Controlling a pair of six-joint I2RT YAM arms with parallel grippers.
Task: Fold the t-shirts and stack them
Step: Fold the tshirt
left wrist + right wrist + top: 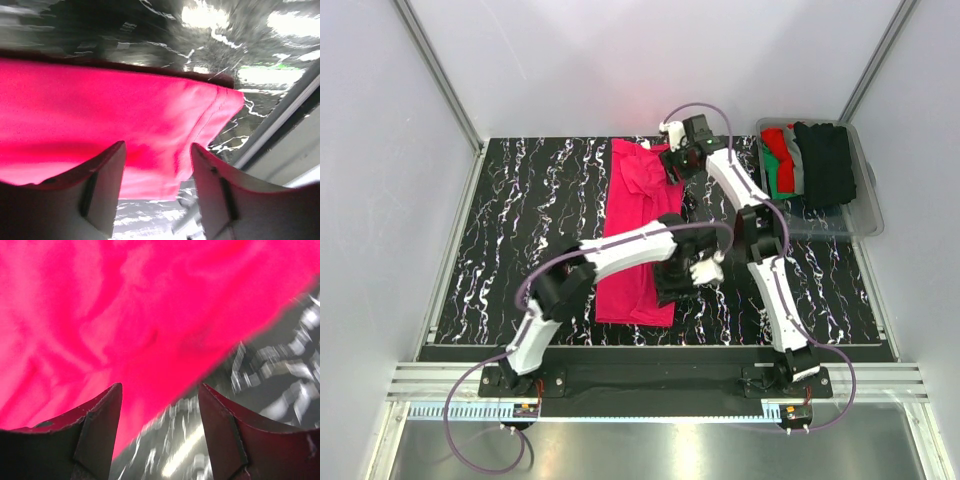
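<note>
A bright pinkish-red t-shirt (638, 230) lies as a long folded strip on the black marbled table (520, 230), from far edge to near edge. My left gripper (668, 285) is open at the strip's near right corner; in the left wrist view its fingers (107, 185) straddle the shirt's hemmed corner (200, 130) without gripping it. My right gripper (670, 165) is open at the strip's far right edge; in the right wrist view the cloth (125, 315) fills the frame above the open fingers (102, 430), its edge running between them.
A clear plastic bin (865, 215) at the back right holds folded red, green, grey and black shirts (810, 160). Grey walls enclose the table on three sides. A metal rail (650, 375) runs along the near edge by the arm bases.
</note>
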